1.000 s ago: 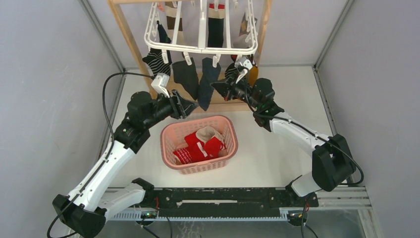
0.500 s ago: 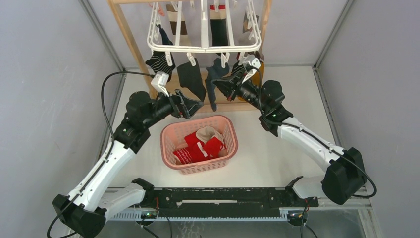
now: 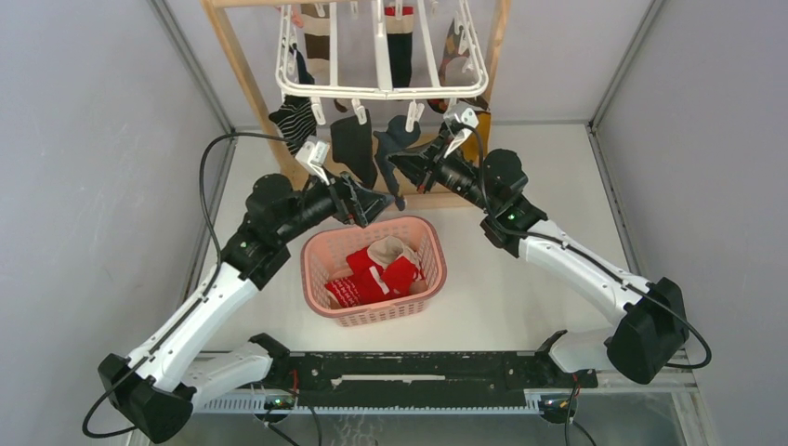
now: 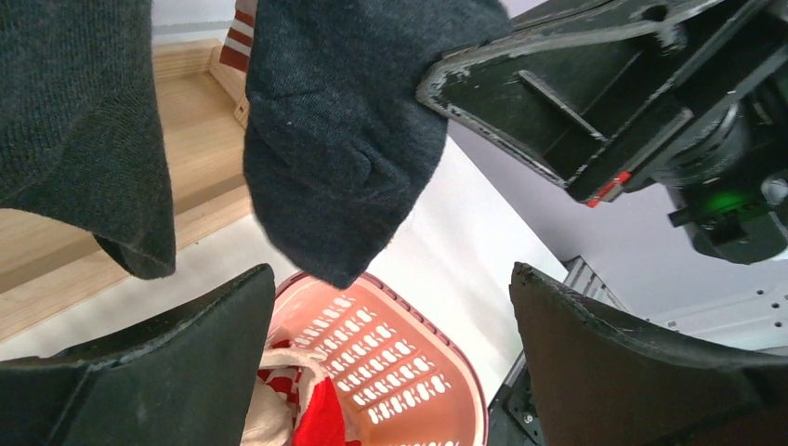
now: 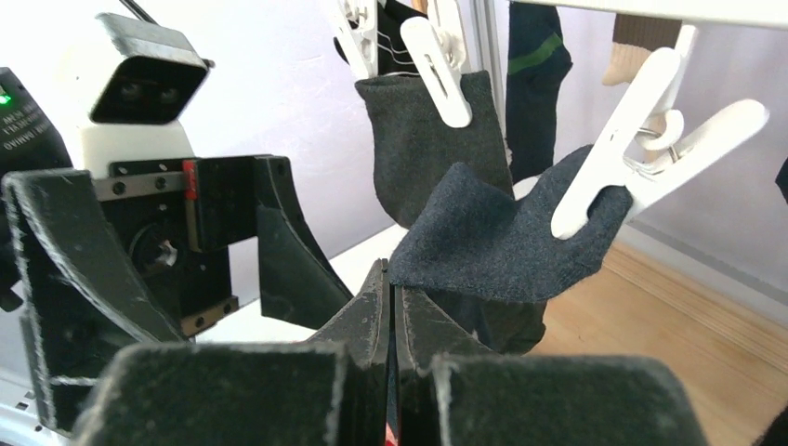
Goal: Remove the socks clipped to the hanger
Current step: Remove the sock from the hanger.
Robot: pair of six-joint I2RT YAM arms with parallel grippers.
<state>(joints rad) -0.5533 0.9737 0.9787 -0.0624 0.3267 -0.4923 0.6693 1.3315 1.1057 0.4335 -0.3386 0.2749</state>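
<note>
Hanger point(image 3: 383, 93) top and far socks point(image 3: 401, 46) cropped by frame edge. Dark sock point(image 4: 334, 158) cuff cut off above left jaws, basket point(image 4: 390, 372) half hidden below them. Right jaws pinch sock.

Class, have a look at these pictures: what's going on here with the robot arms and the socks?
Two robot arms are unclipping laundry from a white hanger. The right gripper has its jaws shut on the edge of a dark grey sock, which a white clip holds at its other end, so it is not yet free. The left gripper hangs open below the hanger, near the far rim of the pink basket, where red socks already lie.
</note>
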